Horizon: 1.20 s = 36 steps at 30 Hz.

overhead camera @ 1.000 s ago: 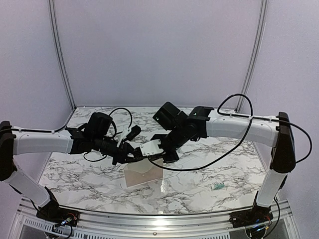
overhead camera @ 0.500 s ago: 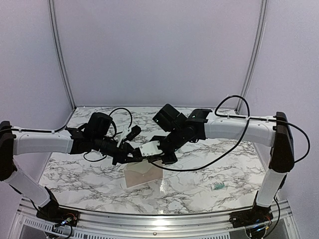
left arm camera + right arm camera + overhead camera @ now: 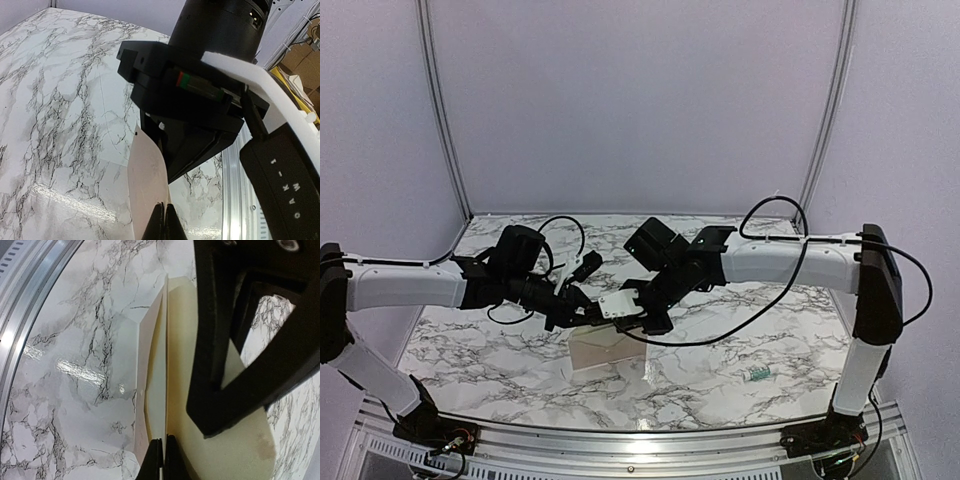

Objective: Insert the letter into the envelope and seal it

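Bench [image 3: 800, 340]: white marble pattern, grey veins, metal rail [image 3: 620, 440] fitted along the near edge. One small green-and-white item [image 3: 758, 374] is seen lying on it, right of centre, near the front. Letter [image 3: 145, 185] and envelope [image 3: 230, 455] are held over the middle; bench contact cannot be confirmed.

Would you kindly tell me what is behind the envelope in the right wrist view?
The marble table top is behind the envelope, with the metal rail at its edge. The left pincer covers part of the envelope, so whether the letter sits inside it cannot be seen.
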Each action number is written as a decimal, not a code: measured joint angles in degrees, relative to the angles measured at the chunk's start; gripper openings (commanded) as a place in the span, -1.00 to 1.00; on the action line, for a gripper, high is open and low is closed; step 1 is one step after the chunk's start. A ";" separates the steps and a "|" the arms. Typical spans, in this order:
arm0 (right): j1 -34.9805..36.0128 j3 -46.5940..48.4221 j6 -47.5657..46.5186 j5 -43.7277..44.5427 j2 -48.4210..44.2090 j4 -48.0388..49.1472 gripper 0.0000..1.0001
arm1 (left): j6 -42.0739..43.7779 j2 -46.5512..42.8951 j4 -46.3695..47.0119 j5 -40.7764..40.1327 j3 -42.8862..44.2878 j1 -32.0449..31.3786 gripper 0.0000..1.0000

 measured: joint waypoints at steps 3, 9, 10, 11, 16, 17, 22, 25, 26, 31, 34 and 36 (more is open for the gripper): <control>-0.50 0.00 0.50 -1.01 0.00 0.11 -1.00 | 0.00 0.00 0.00 0.00 0.00 0.00 -1.00; -1.22 -1.11 1.25 -2.38 0.00 2.05 -1.00 | 0.00 0.00 0.02 0.00 0.00 0.00 -1.00; -1.27 -1.77 1.36 -2.51 0.00 2.58 -1.00 | 0.00 0.00 0.02 0.00 0.00 0.00 -1.00; -1.27 -2.49 1.57 -2.56 0.00 2.99 -1.00 | 0.00 0.00 0.00 0.00 0.00 0.00 -1.00; -1.29 -4.22 2.21 -2.54 0.46 4.46 -1.00 | 0.00 0.00 0.02 0.00 0.00 0.00 -1.00; -1.27 -4.24 2.27 -2.51 0.52 4.70 -1.00 | 0.00 0.00 0.00 -0.02 0.00 0.00 -1.00; -1.29 -4.24 2.84 -2.40 0.76 5.81 -1.00 | 0.00 0.00 0.00 -0.02 0.00 0.00 -1.00; -1.29 -4.24 3.54 -2.12 0.85 6.10 -1.00 | 0.00 0.00 0.00 -0.02 0.00 0.00 -1.00; -1.27 -4.24 3.67 -2.08 0.87 6.14 -1.00 | 0.00 0.00 0.00 -0.02 0.00 0.00 -1.00; -1.27 -4.24 3.74 -1.79 1.53 6.60 -1.00 | 0.00 0.00 0.00 -0.17 0.00 0.02 -1.00; -1.27 -4.24 3.80 -1.53 1.92 7.06 -1.00 | 0.00 0.00 0.00 -0.42 0.00 0.02 -1.00; -1.27 -4.24 3.96 -1.33 1.97 7.26 -1.00 | 0.00 0.00 0.00 -0.46 0.00 0.11 -1.00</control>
